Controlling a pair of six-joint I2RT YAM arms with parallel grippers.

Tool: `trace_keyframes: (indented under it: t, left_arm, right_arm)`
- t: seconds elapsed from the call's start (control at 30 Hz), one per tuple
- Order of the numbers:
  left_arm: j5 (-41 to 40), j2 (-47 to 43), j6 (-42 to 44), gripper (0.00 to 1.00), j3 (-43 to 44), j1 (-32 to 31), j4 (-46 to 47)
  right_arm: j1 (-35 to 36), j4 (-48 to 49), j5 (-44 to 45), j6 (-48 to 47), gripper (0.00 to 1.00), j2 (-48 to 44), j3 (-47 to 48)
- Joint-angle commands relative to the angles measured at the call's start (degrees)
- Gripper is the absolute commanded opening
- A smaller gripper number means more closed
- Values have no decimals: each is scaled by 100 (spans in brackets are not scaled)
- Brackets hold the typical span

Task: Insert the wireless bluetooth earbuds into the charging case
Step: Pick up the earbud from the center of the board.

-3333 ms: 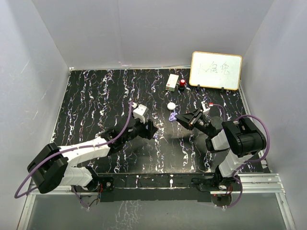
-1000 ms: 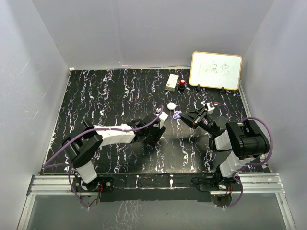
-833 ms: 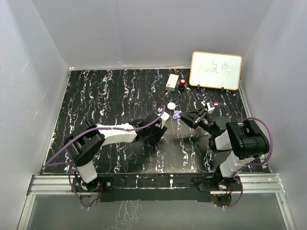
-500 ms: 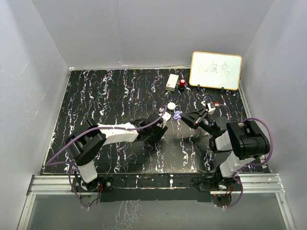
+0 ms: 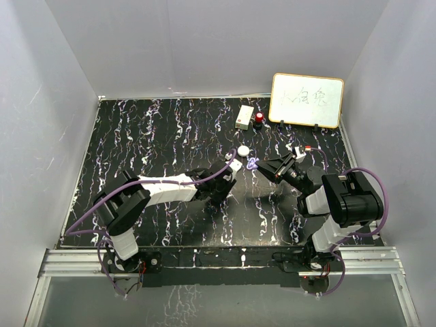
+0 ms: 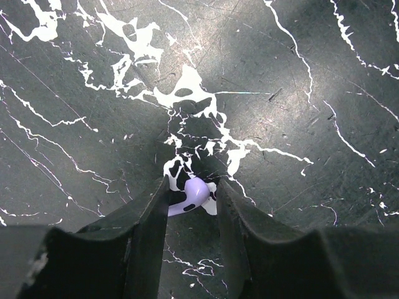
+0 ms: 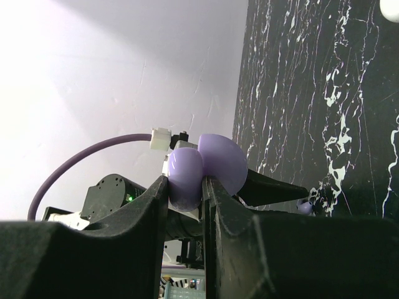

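One lilac earbud lies on the black marbled table between the fingers of my left gripper. The jaws stand close on either side of it, with a thin gap showing at the right finger. In the top view the left gripper points down at mid-table and hides the earbud. My right gripper is shut on the lilac charging case, held in the air with its lid open, just right of the left wrist. From the right wrist view the earbud shows tiny on the table below.
A white round puck lies just behind the two grippers. Further back stand a small white box, a red-topped object and a framed whiteboard. White walls enclose the table on three sides.
The left arm has lowered, and its jaws have narrowed round the earbud over the last second. The right arm holds the case almost still.
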Motion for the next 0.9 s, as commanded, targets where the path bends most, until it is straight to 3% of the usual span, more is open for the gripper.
trace_keyframes:
  t: [0.0,0.87]
  left_arm:
    - [-10,72,-36,32,112,-28,-430]
    - [-368,-303,-84,2,309,-25,-424]
  right_arm:
    - [-37,992,-51,9,0,-185,-25]
    - [-72,992,-68,14,0,-284,-79]
